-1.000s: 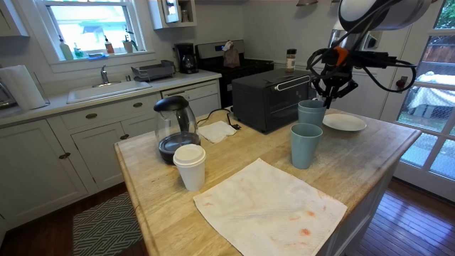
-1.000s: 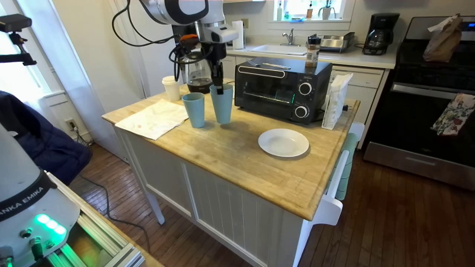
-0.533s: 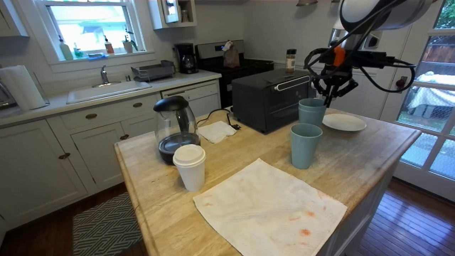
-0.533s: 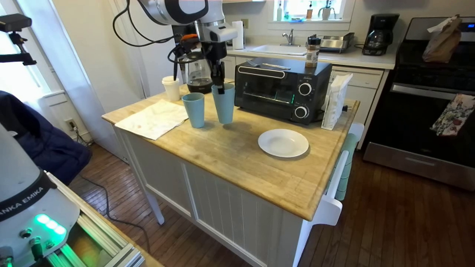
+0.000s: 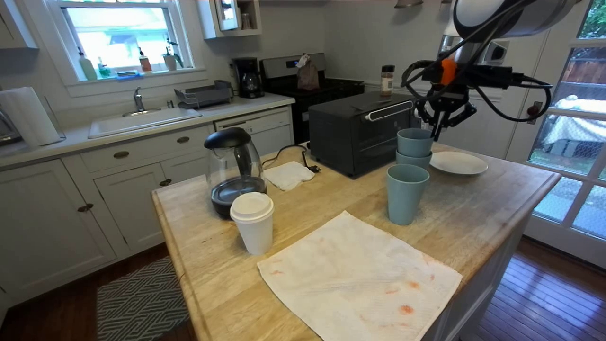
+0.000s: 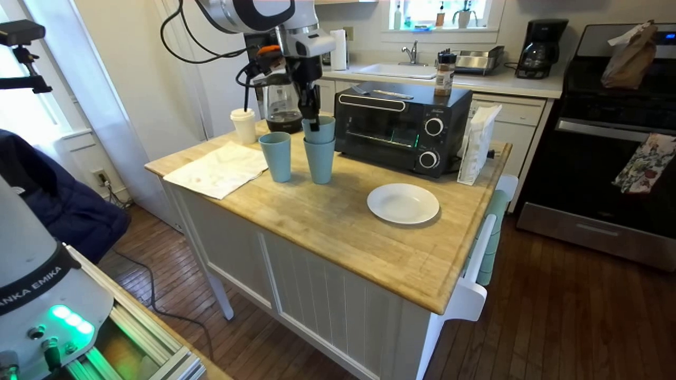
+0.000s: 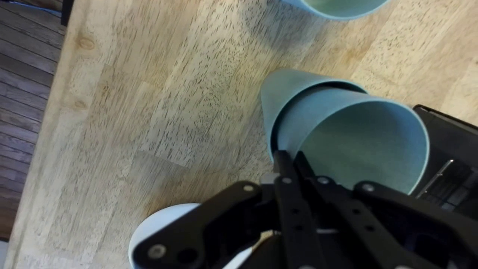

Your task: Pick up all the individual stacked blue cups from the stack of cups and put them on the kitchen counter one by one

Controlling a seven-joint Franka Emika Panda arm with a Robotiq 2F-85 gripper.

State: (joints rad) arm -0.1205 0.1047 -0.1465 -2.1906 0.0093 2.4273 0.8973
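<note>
Hand (image 7: pixel 291 156) pinching upper cup (image 5: pixel 414 143), toaster oven (image 6: pixel 402 128) beside, plate (image 6: pixel 403 203) near

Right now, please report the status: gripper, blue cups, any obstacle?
Gripper shut on upper cup, by its rim. That cup partly inside lower cup. Separate cup and toaster oven nearby, possible bumps.

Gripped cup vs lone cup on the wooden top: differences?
Hold: the claw pinches the gripped cup at its rim; nothing grips the lone cup.
Support: the gripped cup is partly inside the lower cup; the lone cup stands on the kitchen counter.
Height: the gripped cup's rim is higher than the lone cup's.
Both: pale blue-grey, tapered, handleless.
</note>
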